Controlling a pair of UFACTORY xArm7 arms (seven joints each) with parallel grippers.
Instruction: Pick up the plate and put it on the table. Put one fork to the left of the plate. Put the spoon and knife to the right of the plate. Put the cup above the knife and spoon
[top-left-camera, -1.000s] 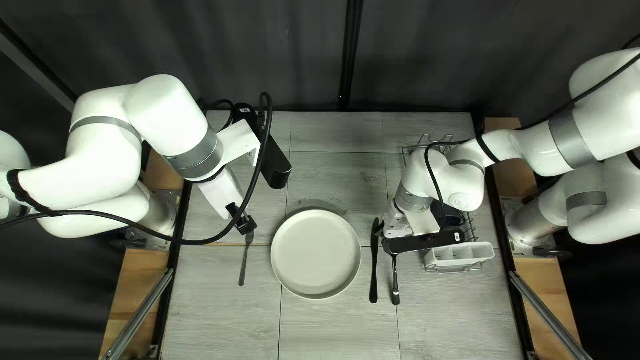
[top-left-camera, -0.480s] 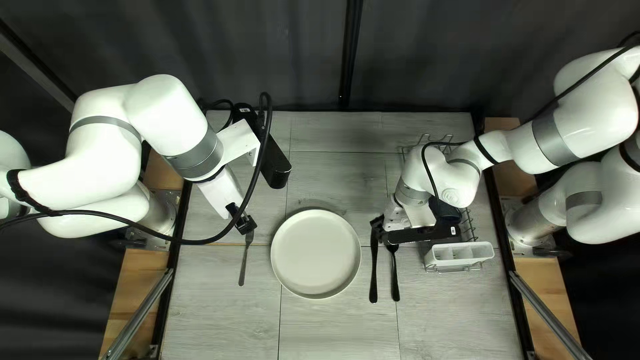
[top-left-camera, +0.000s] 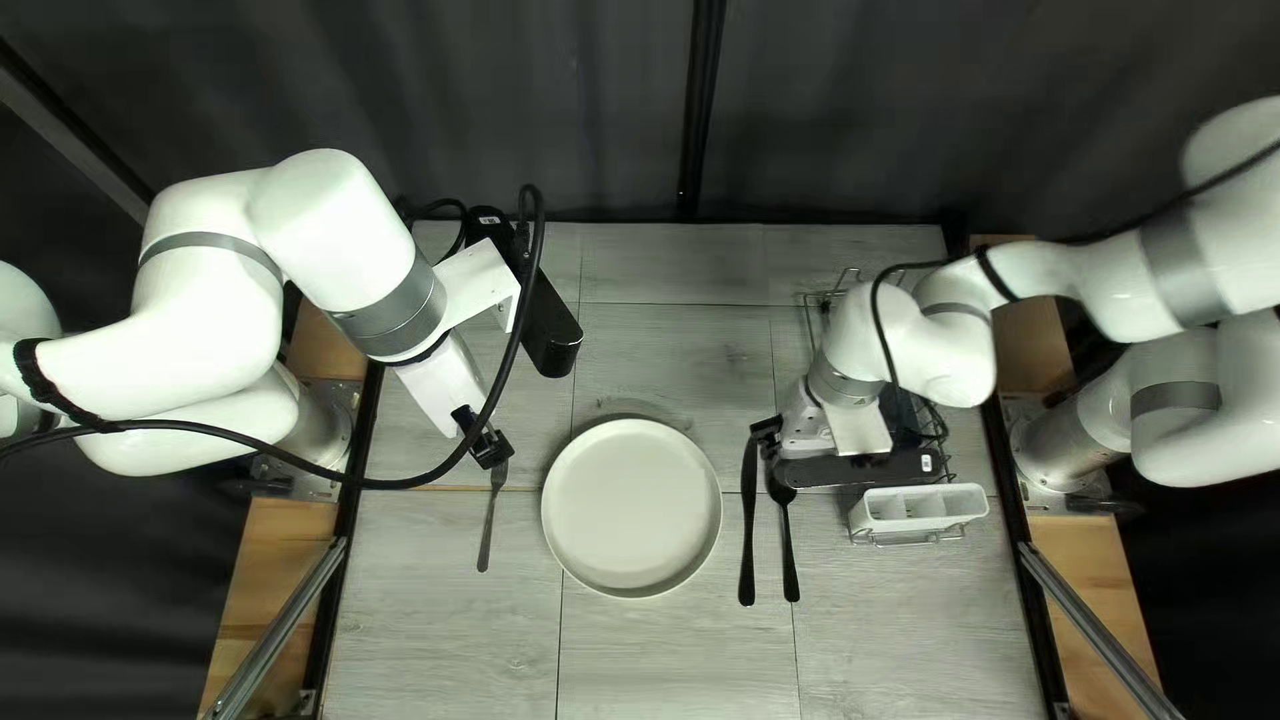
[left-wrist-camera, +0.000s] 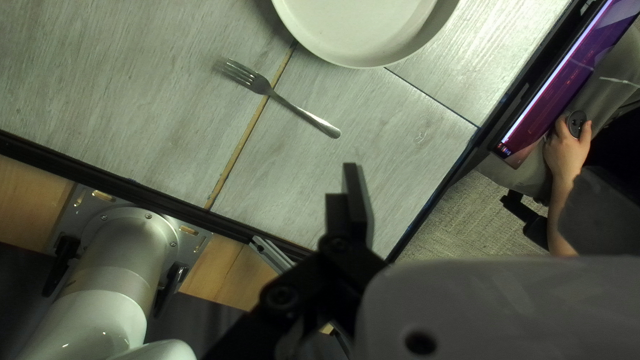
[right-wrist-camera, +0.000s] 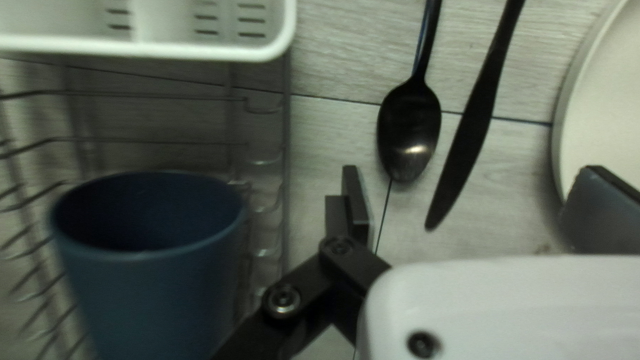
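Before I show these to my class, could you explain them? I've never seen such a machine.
This robot has two white arms, ending in the left gripper and right gripper. One camera looks down at the table from above its near edge; the wrist views look along each gripper.

A plate lies between a fork on one side and a knife and spoon on the other. Beside them, a wire rack holds a blue cup, next to a white cutlery holder.

Both grippers are open and hold nothing. A person's hand shows beyond the table.
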